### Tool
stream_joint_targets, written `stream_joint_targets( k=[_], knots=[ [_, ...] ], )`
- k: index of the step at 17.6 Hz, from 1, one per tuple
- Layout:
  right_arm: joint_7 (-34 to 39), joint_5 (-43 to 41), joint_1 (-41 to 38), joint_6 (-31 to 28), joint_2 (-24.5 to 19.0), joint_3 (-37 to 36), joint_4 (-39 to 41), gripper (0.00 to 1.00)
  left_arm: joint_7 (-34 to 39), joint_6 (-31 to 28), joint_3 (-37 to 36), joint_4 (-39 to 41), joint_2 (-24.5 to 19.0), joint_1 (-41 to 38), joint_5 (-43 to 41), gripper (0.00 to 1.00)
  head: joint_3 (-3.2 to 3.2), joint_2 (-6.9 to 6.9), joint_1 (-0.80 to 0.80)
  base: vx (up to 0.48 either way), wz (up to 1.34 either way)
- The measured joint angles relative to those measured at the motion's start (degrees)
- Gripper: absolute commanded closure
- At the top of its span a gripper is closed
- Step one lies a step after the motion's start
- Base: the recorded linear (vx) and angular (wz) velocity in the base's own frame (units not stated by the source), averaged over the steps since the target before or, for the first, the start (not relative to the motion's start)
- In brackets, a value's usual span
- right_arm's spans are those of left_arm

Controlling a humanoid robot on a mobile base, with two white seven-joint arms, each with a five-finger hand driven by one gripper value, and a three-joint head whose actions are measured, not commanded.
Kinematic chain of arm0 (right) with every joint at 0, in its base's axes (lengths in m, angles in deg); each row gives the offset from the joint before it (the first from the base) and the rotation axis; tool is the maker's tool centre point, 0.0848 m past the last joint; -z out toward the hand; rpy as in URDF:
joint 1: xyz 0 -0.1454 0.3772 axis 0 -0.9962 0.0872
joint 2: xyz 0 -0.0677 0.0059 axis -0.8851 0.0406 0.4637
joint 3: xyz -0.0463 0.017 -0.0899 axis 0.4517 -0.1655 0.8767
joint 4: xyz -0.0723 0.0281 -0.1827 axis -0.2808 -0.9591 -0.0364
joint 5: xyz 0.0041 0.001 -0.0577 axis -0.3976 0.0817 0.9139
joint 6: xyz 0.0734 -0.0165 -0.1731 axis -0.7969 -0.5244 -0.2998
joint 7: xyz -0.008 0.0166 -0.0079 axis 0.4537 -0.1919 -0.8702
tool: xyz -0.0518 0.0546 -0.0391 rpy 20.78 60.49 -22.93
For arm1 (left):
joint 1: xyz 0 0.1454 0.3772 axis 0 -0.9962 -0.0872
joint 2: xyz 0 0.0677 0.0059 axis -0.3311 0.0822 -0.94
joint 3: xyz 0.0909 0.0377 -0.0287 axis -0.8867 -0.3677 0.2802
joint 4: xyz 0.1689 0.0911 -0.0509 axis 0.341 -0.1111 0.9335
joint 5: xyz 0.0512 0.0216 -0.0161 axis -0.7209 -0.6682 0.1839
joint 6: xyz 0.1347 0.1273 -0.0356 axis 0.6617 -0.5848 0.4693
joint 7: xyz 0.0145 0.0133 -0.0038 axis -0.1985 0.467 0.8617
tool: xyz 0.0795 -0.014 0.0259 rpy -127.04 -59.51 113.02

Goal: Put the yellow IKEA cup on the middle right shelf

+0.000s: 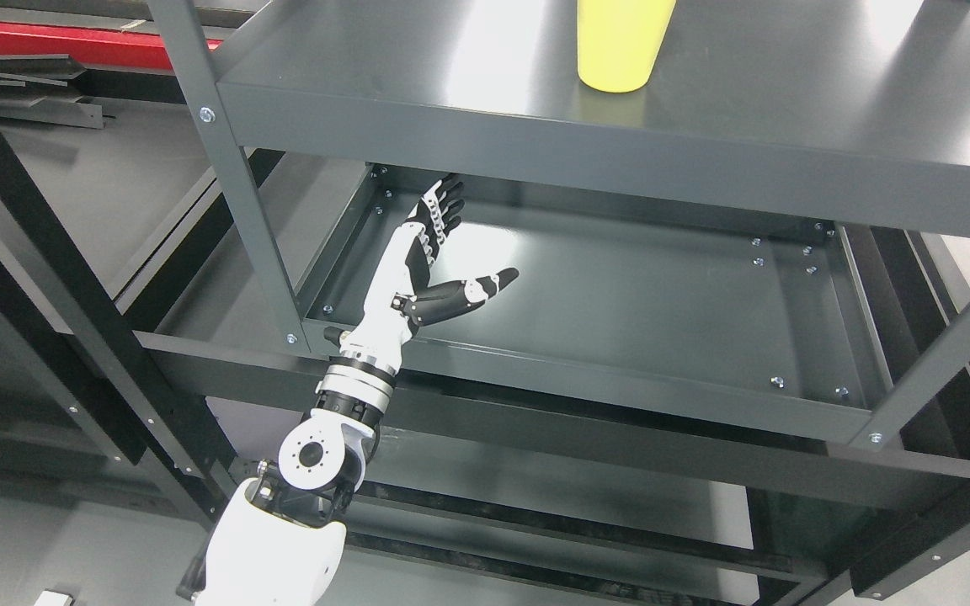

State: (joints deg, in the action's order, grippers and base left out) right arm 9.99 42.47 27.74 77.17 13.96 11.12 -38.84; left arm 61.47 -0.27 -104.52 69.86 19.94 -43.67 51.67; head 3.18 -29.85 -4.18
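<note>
Cup (620, 42): plain yellow, no visible pattern.
Upper shelf (788, 126): dark grey metal, glossy, with pale reflections.
Lower shelf (636, 303): the same dark grey, dotted with small silver bolt heads.
Shelf posts (224, 143): dark grey, silver bolts at the joints.
Left robot hand (430, 261): white palm and back, black fingers with small white segments.
Forearm (283, 547): white shell, black joints, a silver ring at the wrist.
Outer frame (47, 252): black beams.
Bar at rear left (72, 38): red.
</note>
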Motion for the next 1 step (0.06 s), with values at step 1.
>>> stream_joint_targets(
  k=[1],
  knots=[
    [0.00,0.00,0.00,0.00,0.00,0.00,0.00,0.01,0.00,0.00,0.14,0.14,0.00,0.00,0.00,0.01,0.00,0.00,0.00,0.000,0.00]
  ],
)
